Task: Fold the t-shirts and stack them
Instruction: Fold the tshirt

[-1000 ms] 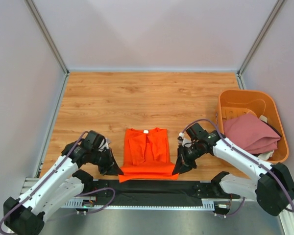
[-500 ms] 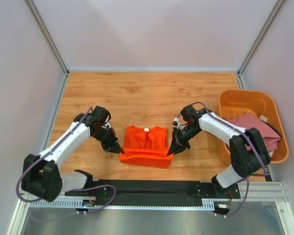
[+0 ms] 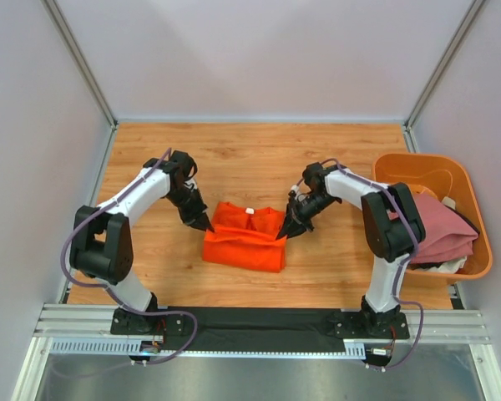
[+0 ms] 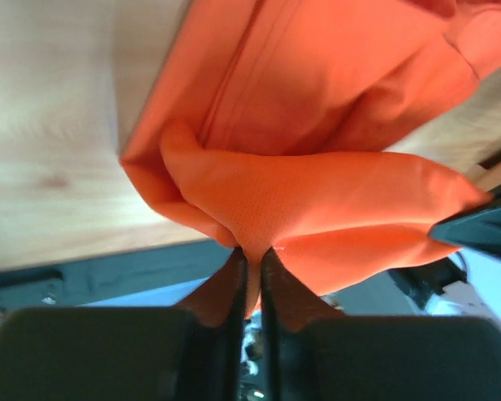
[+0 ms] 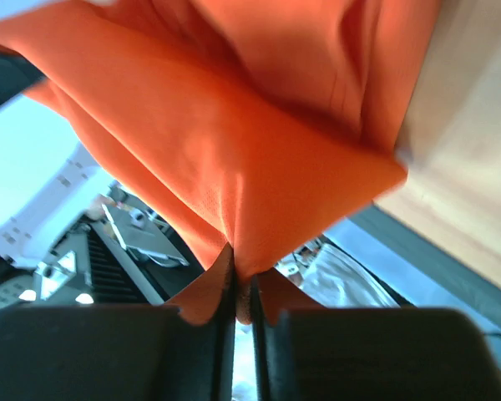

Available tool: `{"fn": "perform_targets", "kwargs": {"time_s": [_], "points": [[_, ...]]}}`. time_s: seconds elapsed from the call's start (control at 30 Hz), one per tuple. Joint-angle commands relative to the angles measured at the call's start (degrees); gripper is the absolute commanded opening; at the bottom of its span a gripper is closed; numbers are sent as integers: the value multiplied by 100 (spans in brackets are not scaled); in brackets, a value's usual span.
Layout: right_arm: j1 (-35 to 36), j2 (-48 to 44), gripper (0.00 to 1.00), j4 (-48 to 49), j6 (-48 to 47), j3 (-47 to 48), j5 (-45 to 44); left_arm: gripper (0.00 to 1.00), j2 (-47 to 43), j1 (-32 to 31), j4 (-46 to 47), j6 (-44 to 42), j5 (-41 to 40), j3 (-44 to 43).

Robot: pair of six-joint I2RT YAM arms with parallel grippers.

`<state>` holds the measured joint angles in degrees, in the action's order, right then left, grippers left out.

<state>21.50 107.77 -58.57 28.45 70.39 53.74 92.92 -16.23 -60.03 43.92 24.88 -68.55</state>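
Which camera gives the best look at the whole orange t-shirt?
The top external view: it shows the whole orange t-shirt on the table, held at each side by the left gripper and right gripper. Each wrist view shows only a close-up bunch of its cloth pinched by that gripper.

The wooden table [image 3: 250, 159] carries an orange t-shirt [image 3: 244, 246], lying between the left gripper [image 3: 207, 226] and right gripper [image 3: 281, 235], and a tub [image 3: 417, 158] outboard of the right gripper.

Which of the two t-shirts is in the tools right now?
The orange t-shirt on the table, pinched by the left tool and right tool at opposite sides; the pink t-shirt lies in the tub.
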Motion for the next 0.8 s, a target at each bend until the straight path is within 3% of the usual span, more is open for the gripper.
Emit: {"fn": "perform_targets", "kwargs": {"time_s": [0.0,0.03,0.07,0.1,0.17,0.23,0.27,0.37,0.43,0.57,0.63,0.67,0.7,0.77], "points": [[-329,683,9,415,187,693,251,23,470,93,542,-506,-448,-560],[-374,815,14,512,214,939,208,27,620,120,702,-647,-562,-702],[-435,973,32,600,188,1490,-88,32,761,137,808,-744,-651,-886],[-584,1235,36,618,179,1704,-230,46,962,138,1087,-1058,-765,-1210],[-734,1440,41,645,170,2160,-425,56,1113,199,1257,-1096,-1012,-1562],[-875,1353,50,662,48,2277,-425,92,1114,348,1380,-1253,-513,-1792],[-901,1283,58,601,-23,2338,-678,99,1070,340,1284,-1368,-694,-1958],[-928,1028,62,320,-269,2646,-1171,99,640,348,1204,-1606,-1082,-2022],[-893,835,62,424,-252,2340,-1164,98,166,348,1265,-1650,-1109,-1777],[-691,-51,68,705,-970,1602,-2039,92,-669,340,1949,-2123,-608,-750],[-568,-246,68,872,-1130,1312,-2279,85,-951,340,2433,-2238,-346,-169],[-515,-395,65,1143,-1166,1058,-2610,69,-969,340,2652,-2239,-309,85],[-402,-405,63,1233,-1253,986,-2788,64,-961,340,2794,-2213,-317,218],[-322,-397,56,1513,-1298,863,-2938,62,-864,340,3005,-2221,-142,377]]}}
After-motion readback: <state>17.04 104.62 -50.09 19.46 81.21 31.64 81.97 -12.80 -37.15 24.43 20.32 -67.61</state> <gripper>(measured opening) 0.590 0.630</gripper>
